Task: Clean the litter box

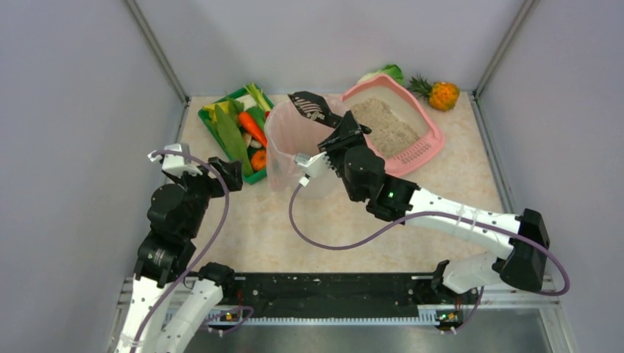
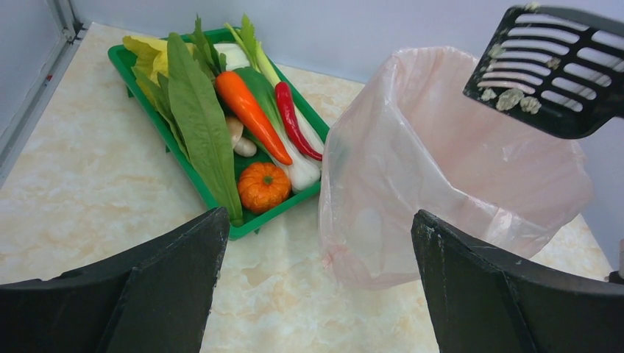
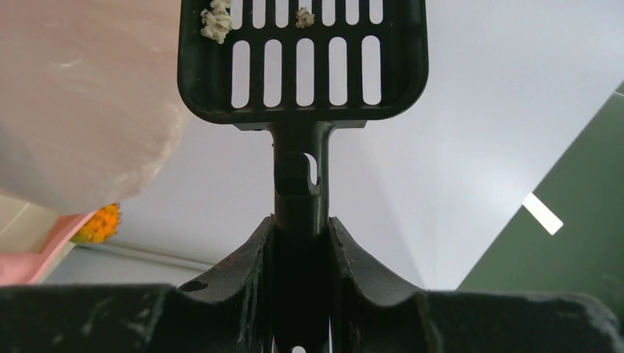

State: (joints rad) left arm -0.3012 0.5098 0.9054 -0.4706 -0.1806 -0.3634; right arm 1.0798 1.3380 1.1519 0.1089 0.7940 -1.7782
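Currently: right gripper [image 3: 302, 243] was closed tight on scoop [image 3: 302, 59] handle; scoop was held above bin [image 2: 441, 169], few clumps [image 2: 509, 99] stuck in its slots. Left gripper [image 2: 320, 220] was fully spread, empty, facing bin. Litter box [image 1: 435, 141] sat at back, just beside bin, litter [image 1: 383, 125] in it. Progress, judged: midway; load mostly dumped, further sifting probably remained.

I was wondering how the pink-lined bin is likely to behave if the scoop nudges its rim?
The pink-lined bin has a thin, wrinkled, see-through liner, so its rim would probably crumple rather than resist. Standing free on the smooth tabletop, it may well slide or tip. The scoop looks rigid by comparison.
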